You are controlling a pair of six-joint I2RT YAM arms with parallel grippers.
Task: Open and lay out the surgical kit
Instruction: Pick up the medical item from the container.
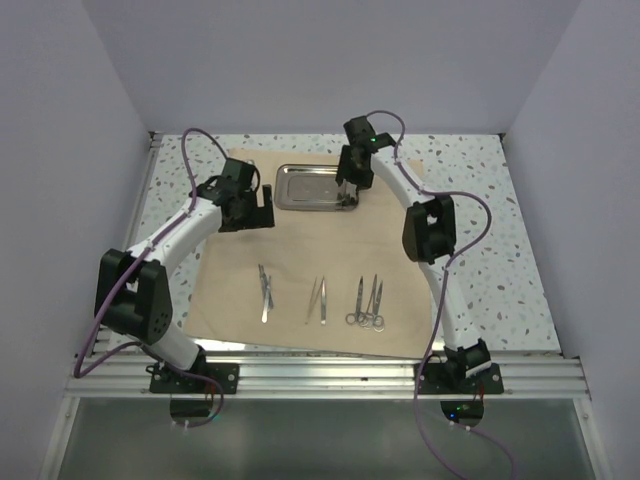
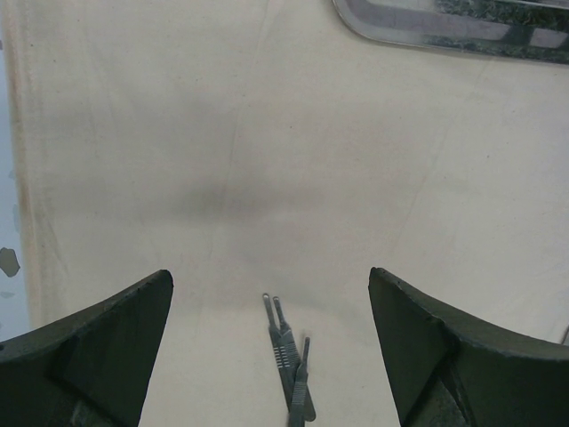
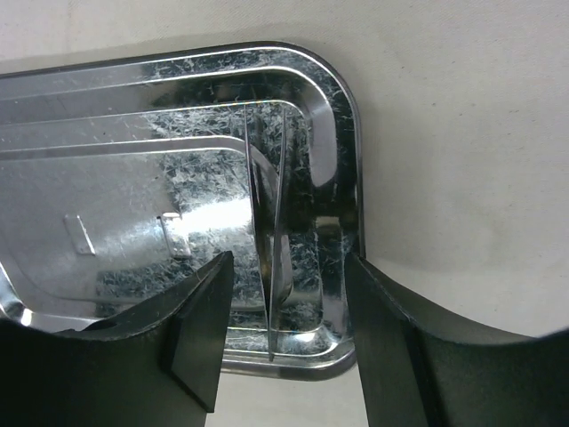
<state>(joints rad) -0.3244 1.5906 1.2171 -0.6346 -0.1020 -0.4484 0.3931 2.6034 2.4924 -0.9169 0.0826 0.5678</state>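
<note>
While the cloth (image 1: 300, 250) lies spread flat on the speckled surface (image 1: 480, 250), the kit's parts sit on it as follows.

Tray (image 1: 300, 188): far middle of the cloth, long side across the view.

Near row, left to right, each group apart from the next:
- scalpels (image 1: 265, 292), lying close together
- tweezers (image 1: 318, 300)
- scissors (image 1: 367, 303), two pairs side by side, ring handles toward the arm bases

Left claw (image 1: 262, 212): hovers over bare cloth just left of the tray. In the left wrist view this claw (image 2: 269, 276) has its fingers spread wide with nothing between them. Below it are the cloth (image 2: 267, 160), the scalpels (image 2: 289, 356) and a corner of the tray (image 2: 427, 31) at the upper right.

Right claw (image 1: 348, 195): over the right end of the tray. In the right wrist view this claw (image 3: 289, 262) has its fingers parted, hanging above the tray (image 3: 107, 178) near its rounded corner. A thin silver piece (image 3: 265, 231) shows in the gap, narrower than the gap and touching neither finger as far as visible. Cannot tell whether it lies flat on the tray floor or stands up from it. The tray floor is scratched and mirrors the light.
</note>
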